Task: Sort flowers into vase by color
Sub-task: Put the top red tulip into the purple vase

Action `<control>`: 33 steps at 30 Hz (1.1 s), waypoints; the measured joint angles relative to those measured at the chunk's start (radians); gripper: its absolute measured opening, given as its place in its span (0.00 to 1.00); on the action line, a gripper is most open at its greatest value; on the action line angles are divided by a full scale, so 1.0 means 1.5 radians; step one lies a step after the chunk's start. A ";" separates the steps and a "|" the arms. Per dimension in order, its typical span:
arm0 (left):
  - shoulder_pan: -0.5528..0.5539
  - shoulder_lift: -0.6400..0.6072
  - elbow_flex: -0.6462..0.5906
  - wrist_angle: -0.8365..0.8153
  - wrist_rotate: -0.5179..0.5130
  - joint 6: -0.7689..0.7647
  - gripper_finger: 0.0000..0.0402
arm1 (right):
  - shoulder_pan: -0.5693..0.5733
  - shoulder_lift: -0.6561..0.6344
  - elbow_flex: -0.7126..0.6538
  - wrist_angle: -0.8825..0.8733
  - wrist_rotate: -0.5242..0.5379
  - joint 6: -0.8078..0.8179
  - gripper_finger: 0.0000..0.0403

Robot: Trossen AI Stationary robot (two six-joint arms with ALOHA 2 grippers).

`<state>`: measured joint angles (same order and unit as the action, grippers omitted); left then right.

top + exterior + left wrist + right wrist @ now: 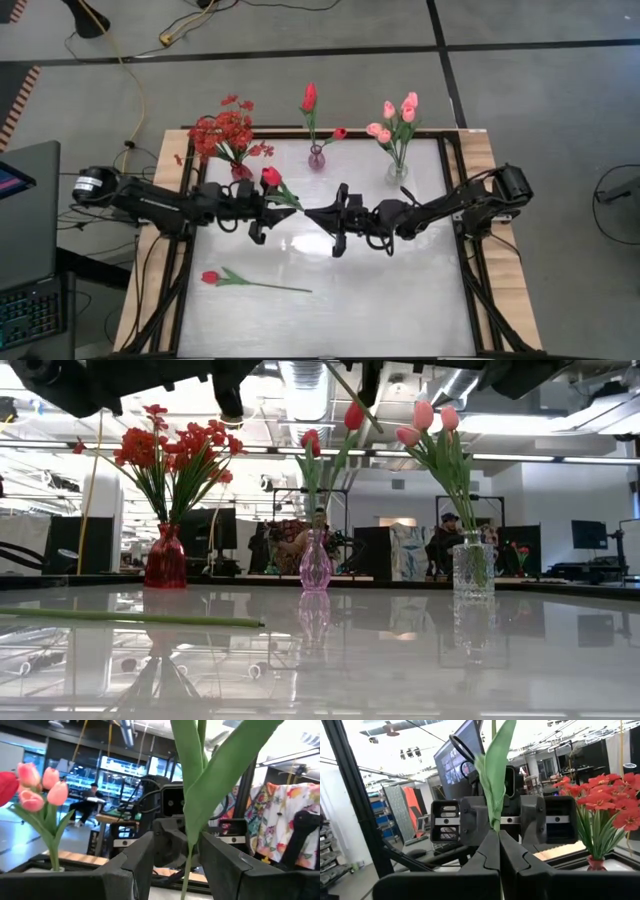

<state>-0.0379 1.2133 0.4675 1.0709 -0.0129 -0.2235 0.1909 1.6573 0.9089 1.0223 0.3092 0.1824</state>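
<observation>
We count three vases along the table's (300, 250) twelve o'clock edge: a red vase (241, 171) of small red blossoms, a purple vase (316, 157) with two red tulips, a clear vase (397, 173) with pink tulips. At centre, the right gripper (309, 213) pinches one red tulip (271, 177) by its stem; the left gripper (263, 212) straddles it, fingers apart. A second loose tulip (210, 277) lies at seven o'clock. The stem's lower end is hidden.
</observation>
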 joint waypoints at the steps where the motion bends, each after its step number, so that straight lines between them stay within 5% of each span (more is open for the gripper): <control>1: 0.004 0.000 0.004 -0.001 0.011 0.000 0.35 | 0.000 0.000 0.000 0.000 0.000 0.000 0.04; 24: 0.040 0.000 0.029 -0.012 0.096 0.000 0.35 | -0.003 0.000 0.000 -0.016 0.002 0.000 0.04; 33: 0.040 -0.001 0.082 -0.101 0.116 0.022 0.35 | -0.007 0.000 0.000 -0.015 0.003 -0.001 0.04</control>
<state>0.0219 1.2125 0.5903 0.9188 0.1616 -0.1898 0.1806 1.6573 0.9092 0.9996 0.3133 0.1816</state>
